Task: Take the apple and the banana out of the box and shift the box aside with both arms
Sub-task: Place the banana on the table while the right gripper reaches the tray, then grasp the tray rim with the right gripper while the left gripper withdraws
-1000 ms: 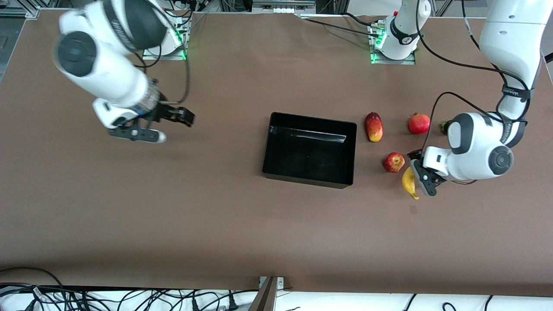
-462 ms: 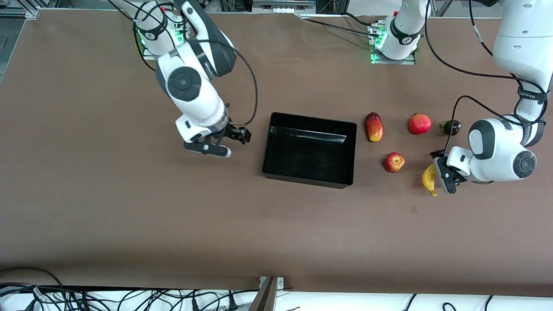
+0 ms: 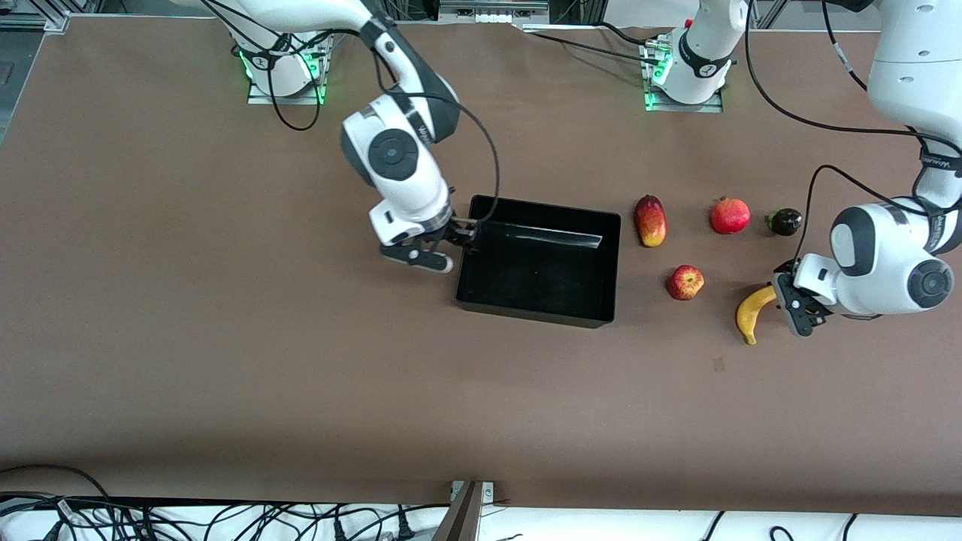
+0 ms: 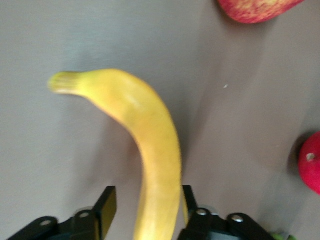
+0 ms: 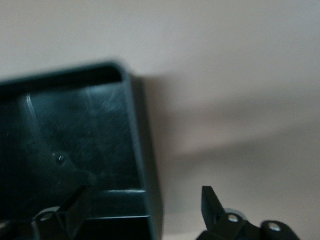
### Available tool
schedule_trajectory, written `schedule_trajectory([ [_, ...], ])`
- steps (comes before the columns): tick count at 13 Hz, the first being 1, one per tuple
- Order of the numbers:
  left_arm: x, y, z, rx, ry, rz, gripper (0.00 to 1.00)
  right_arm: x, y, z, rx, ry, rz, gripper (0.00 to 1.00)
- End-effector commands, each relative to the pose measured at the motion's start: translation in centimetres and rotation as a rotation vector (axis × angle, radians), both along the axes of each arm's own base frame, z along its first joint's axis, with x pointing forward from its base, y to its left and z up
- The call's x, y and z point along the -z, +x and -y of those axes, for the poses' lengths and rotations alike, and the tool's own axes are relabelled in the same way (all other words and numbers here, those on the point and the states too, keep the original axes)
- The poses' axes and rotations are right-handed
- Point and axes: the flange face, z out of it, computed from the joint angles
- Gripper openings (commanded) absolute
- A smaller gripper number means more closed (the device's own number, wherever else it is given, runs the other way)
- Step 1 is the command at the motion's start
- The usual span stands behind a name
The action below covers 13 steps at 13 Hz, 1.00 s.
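Note:
The black tray lies mid-table. My right gripper is open above the tray's corner toward the right arm's end, one finger over its inside and one over the table outside the wall, as the right wrist view shows with the tray. The banana lies on the table toward the left arm's end. My left gripper is open around its thick end; the left wrist view shows the banana between the fingers with a gap on one side. The apple sits between tray and banana, also in the left wrist view.
A mango-like fruit, a red pomegranate and a dark purple fruit lie in a row farther from the front camera than the apple. The pomegranate also shows in the left wrist view. Cables hang along the table's front edge.
My right arm swung from its end of the table over to the tray's corner. My left gripper moved toward the left arm's end with the banana, which turned.

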Motion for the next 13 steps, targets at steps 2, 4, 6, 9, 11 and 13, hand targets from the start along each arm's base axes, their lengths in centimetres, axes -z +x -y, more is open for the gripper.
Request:
schedule_trajectory([
  [2, -1.8, -4.1, 0.5, -0.157, 0.065, 0.132, 1.00, 3.7, -1.4, -2.0, -0.015, -0.018, -0.005, 0.22],
  [4, -2.6, -5.9, 1.2, -0.362, 0.084, 0.136, 1.00, 6.4, -2.7, -3.0, -0.038, -0.043, -0.030, 0.01],
  [6, -6.7, -5.6, 3.0, -0.423, 0.089, 0.177, 1.00, 7.1, -3.6, -3.7, -0.058, -0.054, -0.038, 0.00],
  [9, -15.9, -4.9, 5.8, -0.385, 0.085, 0.181, 1.00, 6.1, -2.8, -2.9, -0.081, -0.053, -0.025, 0.00],
  [11, -21.6, -5.7, 6.9, -0.376, 0.085, 0.163, 1.00, 2.6, -0.8, -0.7, -0.043, -0.061, -0.016, 0.00],
  [13, -26.8, -6.7, 7.2, -0.456, 0.082, 0.157, 1.00, -1.3, 1.7, 3.7, -0.037, -0.095, -0.043, 0.00],
])
